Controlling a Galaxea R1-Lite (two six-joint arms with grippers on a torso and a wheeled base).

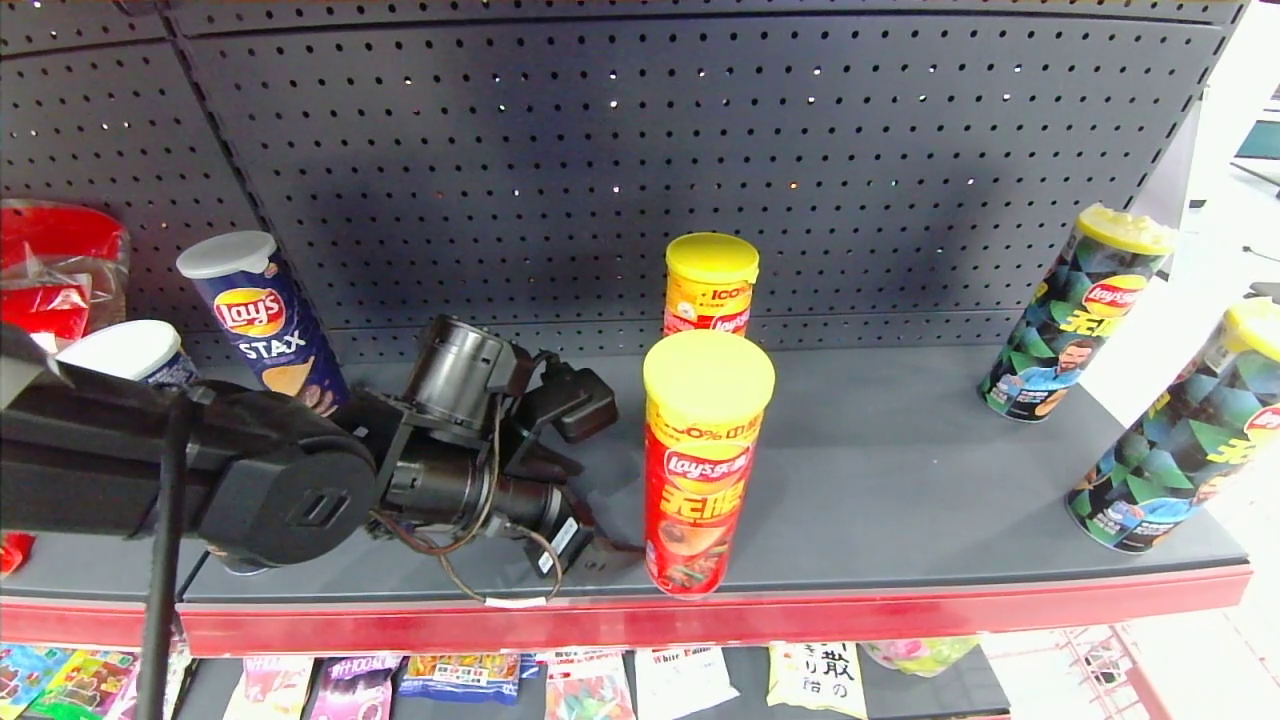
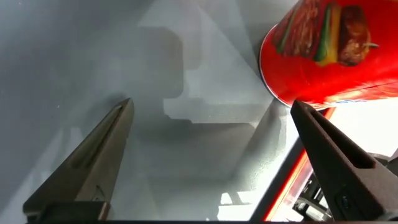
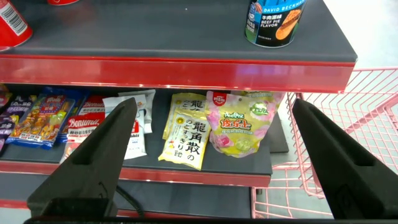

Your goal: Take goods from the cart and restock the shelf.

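Observation:
A red chips can with a yellow lid (image 1: pixel 705 470) stands upright near the front edge of the grey shelf (image 1: pixel 900 480). My left gripper (image 1: pixel 605 545) lies low on the shelf just left of the can's base, one fingertip right at it. In the left wrist view the left gripper (image 2: pixel 212 104) is open with only bare shelf between its fingers, and the red can (image 2: pixel 329 50) stands off to one side. My right gripper (image 3: pixel 214 102) is open and holds nothing, out in front of the shelf's red front edge (image 3: pixel 186 71). The pink wire cart (image 3: pixel 367 124) stands beside it.
A second yellow-lidded can (image 1: pixel 710 285) stands behind the red one. A blue can (image 1: pixel 265 320) and a white-lidded can (image 1: pixel 130 350) are at the left, two dark cans (image 1: pixel 1085 315) (image 1: pixel 1180 430) at the right. Snack bags (image 3: pixel 193 130) fill the lower shelf.

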